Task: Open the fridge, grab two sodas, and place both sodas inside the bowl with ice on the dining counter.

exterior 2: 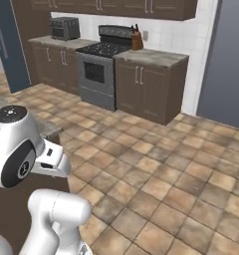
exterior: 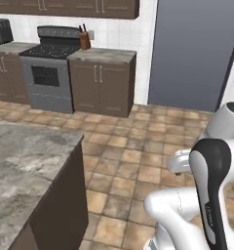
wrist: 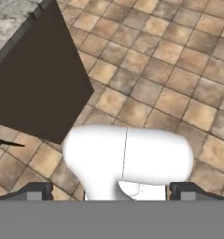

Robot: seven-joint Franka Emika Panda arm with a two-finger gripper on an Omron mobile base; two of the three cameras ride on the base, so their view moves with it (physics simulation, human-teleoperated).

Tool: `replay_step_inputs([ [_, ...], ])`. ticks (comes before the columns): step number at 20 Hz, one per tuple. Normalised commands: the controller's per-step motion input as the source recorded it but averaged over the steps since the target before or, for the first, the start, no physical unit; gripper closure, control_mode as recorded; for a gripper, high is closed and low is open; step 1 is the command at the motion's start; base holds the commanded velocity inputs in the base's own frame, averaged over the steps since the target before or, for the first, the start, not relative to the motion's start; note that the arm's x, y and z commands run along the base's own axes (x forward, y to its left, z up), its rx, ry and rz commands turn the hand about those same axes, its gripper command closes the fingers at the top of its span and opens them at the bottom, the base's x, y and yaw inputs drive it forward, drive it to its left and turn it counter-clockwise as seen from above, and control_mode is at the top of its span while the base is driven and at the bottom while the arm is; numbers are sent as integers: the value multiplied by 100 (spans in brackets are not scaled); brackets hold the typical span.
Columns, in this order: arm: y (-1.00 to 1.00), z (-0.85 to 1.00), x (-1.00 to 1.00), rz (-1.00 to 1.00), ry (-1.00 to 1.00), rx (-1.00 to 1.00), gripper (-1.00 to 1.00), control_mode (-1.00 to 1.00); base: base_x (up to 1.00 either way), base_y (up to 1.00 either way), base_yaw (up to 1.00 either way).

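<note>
The fridge (exterior: 194, 53) stands as a tall dark blue unit at the far left, across the tiled floor; its front shows at the left edge of the right base view (exterior 2: 231, 64). None of its inside shows. The dining counter (exterior: 21, 166), marbled grey stone on a dark brown base, lies close at the lower left, and its corner appears in the hand view (wrist: 16, 14). My gripper (wrist: 112, 193) points down at the floor beside that counter, jaws wide apart and holding nothing. The sodas and the bowl are out of view.
Brown cabinets (exterior: 102, 80) with a black stove (exterior: 48, 73), a knife block (exterior: 85, 39) and a toaster oven (exterior 2: 64, 28) line the back wall. The dark blue tall fridge (exterior 2: 7, 45) stands at far left. Open tiled floor (exterior: 138, 151) stretches between the counter and the fridge.
</note>
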Motion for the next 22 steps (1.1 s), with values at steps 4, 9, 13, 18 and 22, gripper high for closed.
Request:
replay_step_inputs([
  [4,0,0,0,0,0,0,-100,100,100,-52,34],
  [9,0,0,0,0,0,0,-100,100,92,-62,33],
  [13,0,0,0,0,0,0,-100,100,85,-66,32],
  [18,0,0,0,0,0,0,-100,100,86,-62,34],
  [22,0,0,0,0,0,0,-100,100,88,-57,35],
])
